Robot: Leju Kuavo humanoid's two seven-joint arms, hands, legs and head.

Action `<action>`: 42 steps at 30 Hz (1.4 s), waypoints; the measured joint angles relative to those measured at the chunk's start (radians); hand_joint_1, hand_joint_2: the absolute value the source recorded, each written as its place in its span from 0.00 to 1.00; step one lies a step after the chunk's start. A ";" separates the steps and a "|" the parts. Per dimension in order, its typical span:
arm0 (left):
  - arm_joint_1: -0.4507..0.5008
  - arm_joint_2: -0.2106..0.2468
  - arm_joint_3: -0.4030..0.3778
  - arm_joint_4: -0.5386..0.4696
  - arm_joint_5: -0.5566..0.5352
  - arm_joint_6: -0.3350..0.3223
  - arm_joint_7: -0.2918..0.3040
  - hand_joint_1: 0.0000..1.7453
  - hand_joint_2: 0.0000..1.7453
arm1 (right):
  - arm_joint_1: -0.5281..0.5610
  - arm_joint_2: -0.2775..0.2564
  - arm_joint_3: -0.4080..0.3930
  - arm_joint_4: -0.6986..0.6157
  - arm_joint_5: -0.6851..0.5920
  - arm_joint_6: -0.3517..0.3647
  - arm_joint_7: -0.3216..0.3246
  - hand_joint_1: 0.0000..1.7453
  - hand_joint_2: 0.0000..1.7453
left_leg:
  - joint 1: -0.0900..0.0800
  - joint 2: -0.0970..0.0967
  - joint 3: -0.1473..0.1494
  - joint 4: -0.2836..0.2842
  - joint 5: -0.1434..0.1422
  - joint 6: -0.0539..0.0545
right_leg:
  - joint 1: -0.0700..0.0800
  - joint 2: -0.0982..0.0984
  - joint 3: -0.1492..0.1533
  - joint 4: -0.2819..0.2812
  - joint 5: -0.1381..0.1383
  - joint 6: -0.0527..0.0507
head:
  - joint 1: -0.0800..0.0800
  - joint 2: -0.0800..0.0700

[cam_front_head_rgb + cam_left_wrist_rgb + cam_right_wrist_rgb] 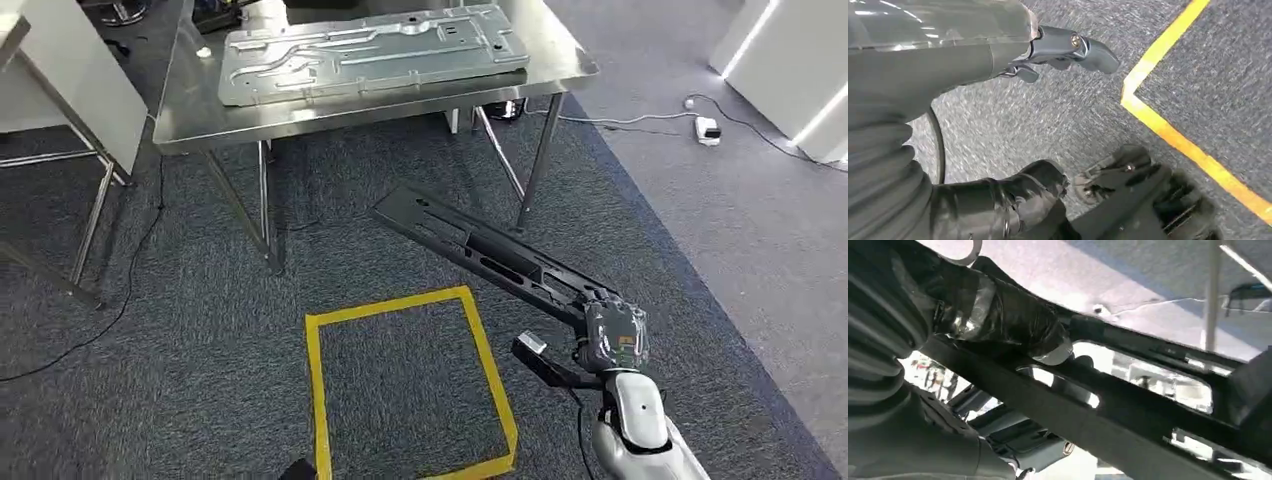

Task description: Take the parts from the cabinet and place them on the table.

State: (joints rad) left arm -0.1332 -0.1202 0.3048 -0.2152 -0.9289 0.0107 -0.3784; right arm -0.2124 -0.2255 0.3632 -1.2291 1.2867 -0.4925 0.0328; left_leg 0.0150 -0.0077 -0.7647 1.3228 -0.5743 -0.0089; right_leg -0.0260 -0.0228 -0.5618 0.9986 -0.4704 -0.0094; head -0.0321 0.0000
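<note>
The steel table (250,118) fills the upper left and upper middle of the head view, and on its top lies a long pale sheet-metal panel (370,52), set down flat and running nearly the table's length. Below it, across the dark carpet, a yellow taped rectangle (318,400) marks the floor in the lower middle of the frame. From the lower right rises the right hand (612,338), its fingers clamped on one end of a long black slotted part (480,252), which slants up toward the frame's centre, held off the floor and well short of the table's front edge; the right wrist view shows the taped dark fingers (1013,322) wrapped over the part's rail. The step in hand looks like the carry: the part is out of the cabinet and on its way to the table, not yet placed. The next move, as I judge it, calls for closing on the table and lifting the far end above the table's rim, then laying the part on the bare steel near the front edge, beside the panel. The left hand (1058,47), in the upper middle of the left wrist view, hangs over the carpet holding nothing, fingers apart.
</note>
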 joint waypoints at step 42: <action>0.002 0.003 0.010 0.000 0.000 0.000 0.000 0.00 1.00 | 0.002 0.015 -0.002 0.013 -0.063 0.002 -0.039 1.00 1.00 | -0.002 0.000 0.164 -0.307 0.128 0.046 | -0.001 0.018 -0.034 0.072 -0.050 0.052 | 0.005 0.000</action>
State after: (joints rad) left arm -0.1307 -0.1171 0.3147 -0.2152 -0.9289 0.0107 -0.3780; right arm -0.2100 -0.2106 0.3613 -1.2158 1.2234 -0.4910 -0.0061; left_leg 0.0129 -0.0075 -0.6009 1.0161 -0.4462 0.0372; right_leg -0.0265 -0.0053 -0.5957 1.0703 -0.5205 0.0428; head -0.0275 0.0000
